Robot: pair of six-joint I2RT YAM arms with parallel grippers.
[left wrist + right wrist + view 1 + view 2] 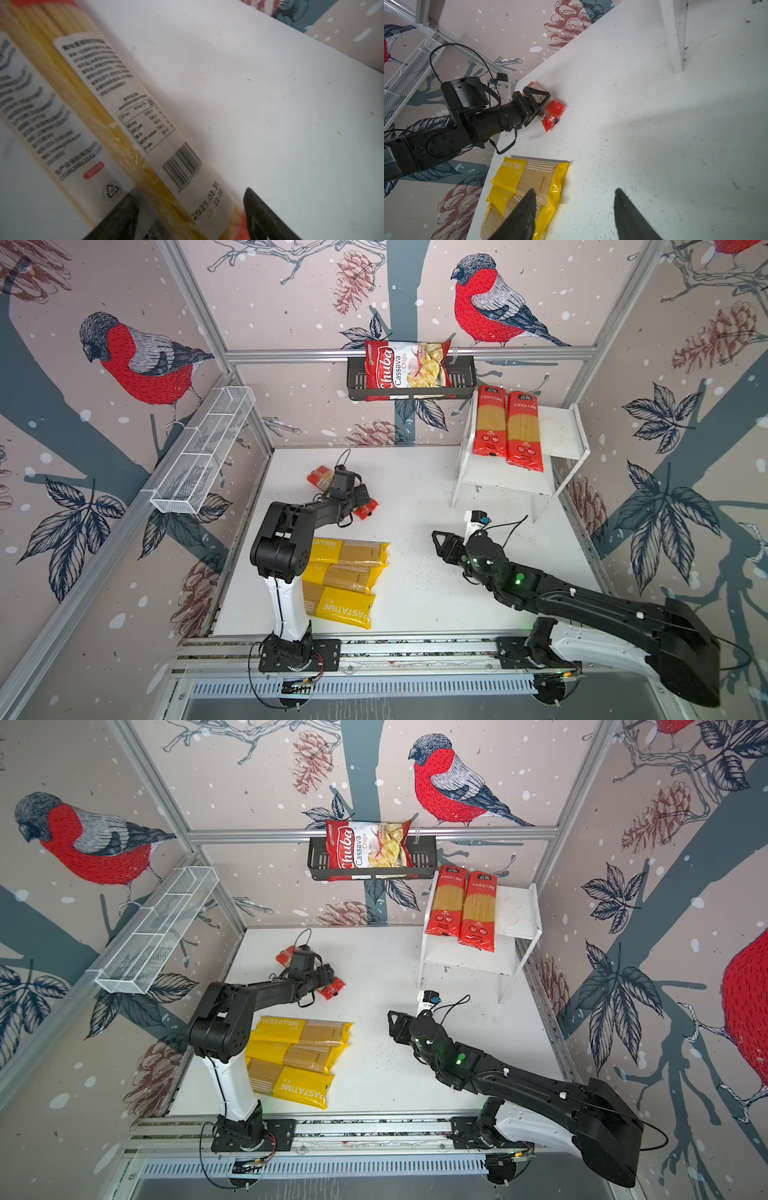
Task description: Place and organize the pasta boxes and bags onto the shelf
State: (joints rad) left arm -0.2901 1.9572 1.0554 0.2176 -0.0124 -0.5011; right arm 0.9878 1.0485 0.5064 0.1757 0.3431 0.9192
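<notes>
Progress: two of six packets on shelf (565, 429); red pair (490, 423) lies side by side on the top board; lower board bare. Four left on table (415, 489): third red packet (321, 477) at back left, three yellow packets (345, 576) in a row by the left arm's base. Judged about a third done.

Left gripper (188, 192): fingers (261, 216) spread, one each side of the third red packet near its end; packet flat on the table, not lifted; no clamp seen; whether the pads touch, cannot tell.
Right gripper (575, 190): fingers apart, nothing between them; hangs over mid-table, near the shelf's front leg.

Orientation: third red packet's long axis runs diagonally, back left to front right, back label and barcode up. Shelf pair: axes parallel, back to front, near ends jutting past the board's front edge. Yellow packets: axes across the table, left to right.
</notes>
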